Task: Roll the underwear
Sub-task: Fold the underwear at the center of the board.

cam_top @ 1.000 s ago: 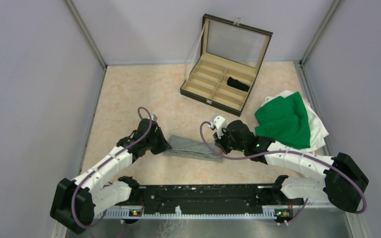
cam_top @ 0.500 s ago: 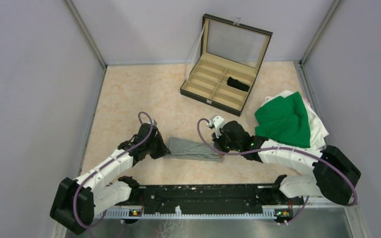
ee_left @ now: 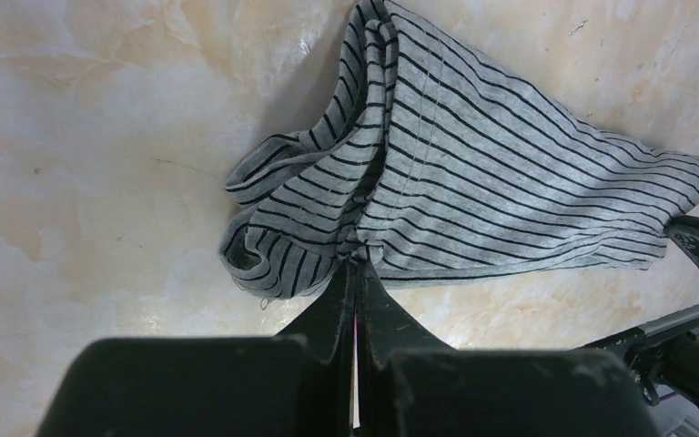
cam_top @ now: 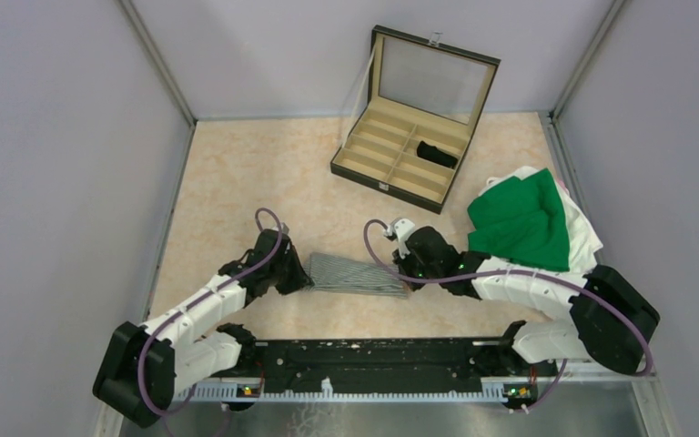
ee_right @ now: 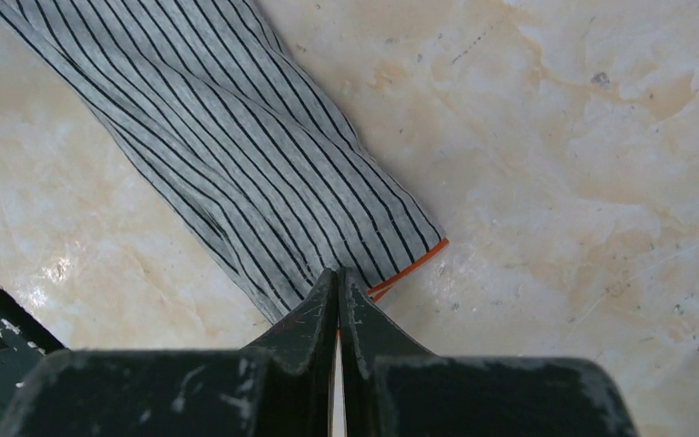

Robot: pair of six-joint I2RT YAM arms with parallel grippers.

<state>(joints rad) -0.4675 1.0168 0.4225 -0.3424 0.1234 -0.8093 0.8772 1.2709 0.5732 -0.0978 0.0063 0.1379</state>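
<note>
striped underwear (cam_top: 355,273): grey with thin black stripes; lies on the table (cam_top: 237,173) between the two arms, near the base rail (cam_top: 373,355); long axis runs left to right; mostly flat, rumpled only at its left end
left gripper (cam_top: 304,276): fingers pressed together, no gap showing; nipping the bunched left hem (ee_left: 328,228); folds gather into the tips, so I judge a real pinch, not a mere touch
right gripper (cam_top: 408,280): fingers likewise closed tight on the right corner; orange trim (ee_right: 414,259) runs in under the tips
why held so: one grip per end reads as drawing the cloth taut and flat along its length ahead of a roll; judgement only
step: prep for rolling; no turn of fabric wound yet; early days for this piece
black underwear (cam_top: 437,153): sits in a right-hand compartment of the open case (cam_top: 391,187) at the far side of the table; well apart from the work
edges: far long edge of the stripes looks straight; near edge is close to the rail, so little room toward the robot
open room: bare table on the far side up to the case; bare on the left to the wall
obstacle: green cloth (cam_top: 519,223) on a white cloth (cam_top: 584,238), just beside the right forearm; an elbow swing that way could drag it
risk: thin knit may slip out of a tip pinch; the left bunch could roll up lumpy
</note>
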